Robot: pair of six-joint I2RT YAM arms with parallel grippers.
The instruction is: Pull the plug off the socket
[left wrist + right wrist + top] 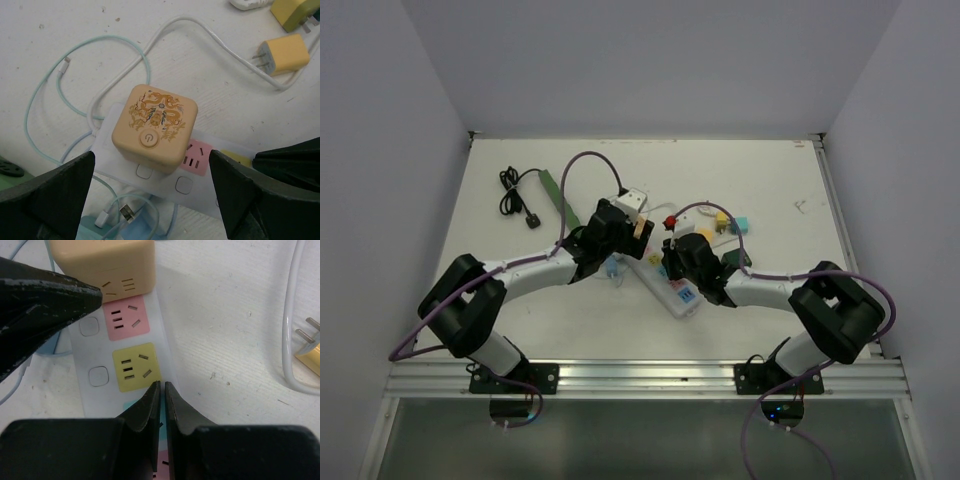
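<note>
Left end effector (151,187) gapes wide over the cube plug (154,127); right end effector (162,390), closed, points down onto socket strip (82,352).

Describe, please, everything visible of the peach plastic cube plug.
The peach plastic cube plug is smooth, rounded, with a gold dragon print and round power button on top, socket slots on one side. It sits upright, plugged into the white power strip beside its pink socket. The open left gripper flanks it, seemingly without touching.

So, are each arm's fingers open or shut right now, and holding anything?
Left gripper: open, straddling the orange cube plug, not gripping it.
Right gripper: shut, holding nothing.
</note>
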